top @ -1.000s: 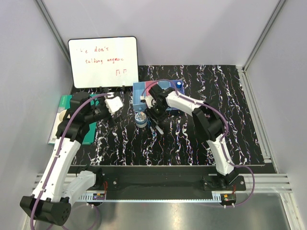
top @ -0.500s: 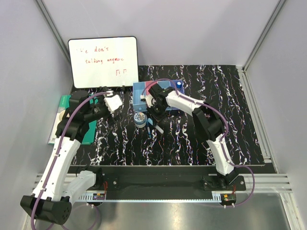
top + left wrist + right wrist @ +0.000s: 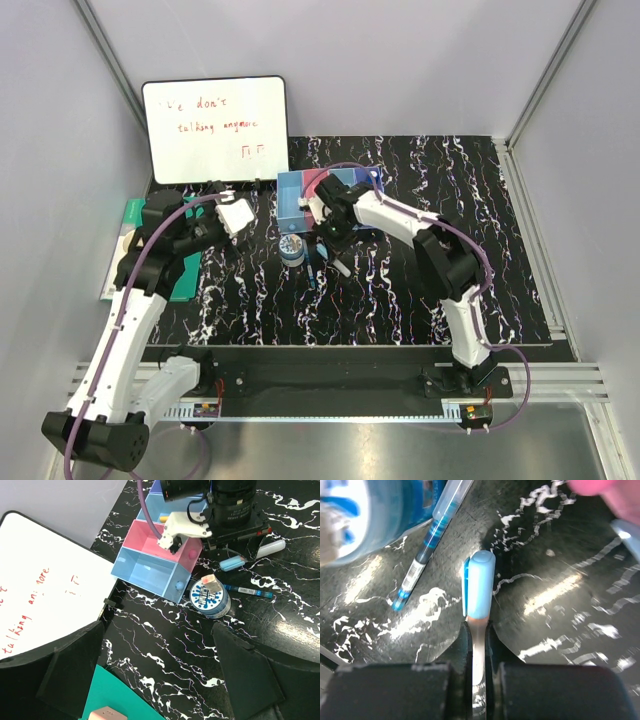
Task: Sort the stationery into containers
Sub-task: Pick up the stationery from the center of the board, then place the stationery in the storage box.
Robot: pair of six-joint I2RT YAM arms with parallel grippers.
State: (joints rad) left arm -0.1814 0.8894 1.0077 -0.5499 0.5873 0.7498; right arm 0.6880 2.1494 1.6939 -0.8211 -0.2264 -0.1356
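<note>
With my right fingers clamped around the middle of the blue-capped pen, which sits at 4 o'clock of the tape roll and is maybe not yet clear of the surface, it could swivel and snag the rim of the bins at 12 o'clock; my left fingers gape apart.

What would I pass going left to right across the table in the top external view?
Green notebook, left gripper, tape roll, thin blue pen, right gripper shut on a blue-capped marker.
</note>
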